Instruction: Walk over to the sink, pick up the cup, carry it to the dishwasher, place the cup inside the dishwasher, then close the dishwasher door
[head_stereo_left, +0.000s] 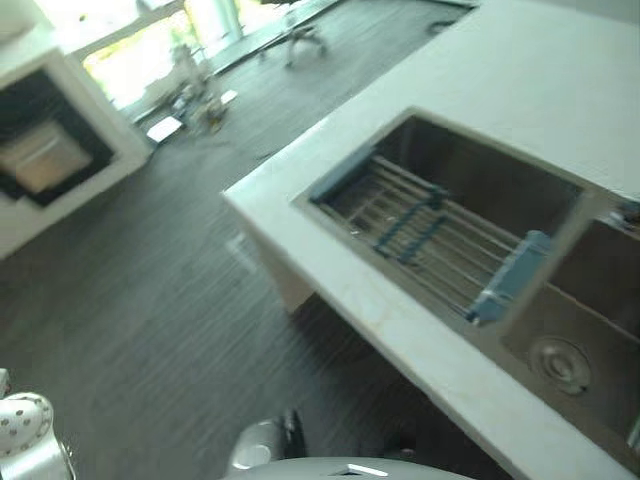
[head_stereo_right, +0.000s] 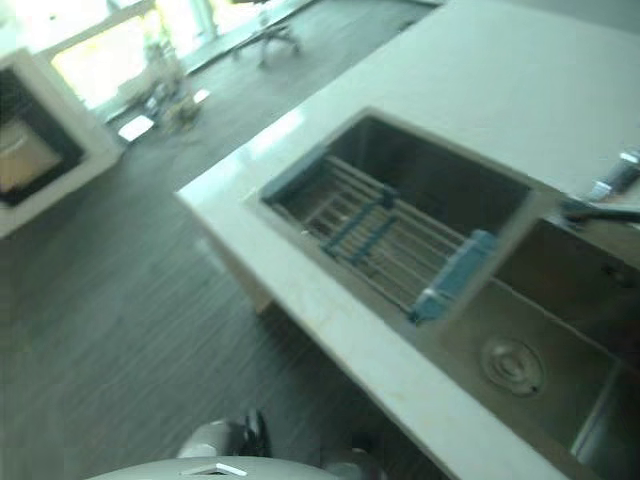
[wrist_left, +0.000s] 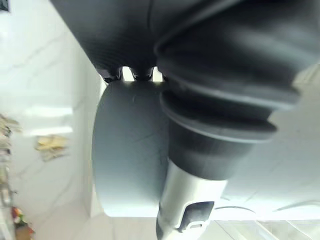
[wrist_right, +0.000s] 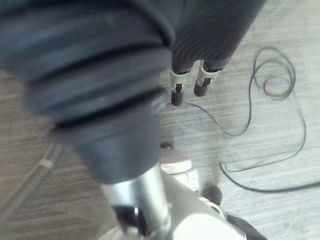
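Where the cup lies I cannot tell; the sink (head_stereo_left: 480, 180) is close ahead, with a rack (head_stereo_left: 430, 240) across its farther basin. A cup is probably light, stiff and slippery if wet, best wrapped round its body. The right hand (wrist_right: 176, 87) hangs relaxed and empty; the left hand (wrist_left: 182, 200) I cannot tell. Mind the surface (head_stereo_left: 520, 70) edge and faucet (head_stereo_right: 600, 200); the floor (head_stereo_left: 150, 300) is open.

Pale white stone counter (head_stereo_left: 520, 70): spans 12 to 5 o'clock. Holds at 3 o'clock a two-basin steel sink (head_stereo_left: 480, 180), bridged across the larger basin by a steel-wire rack with blue end grips (head_stereo_left: 430, 235). Borders dark wood-grain floor (head_stereo_left: 130, 300) at 8 o'clock.
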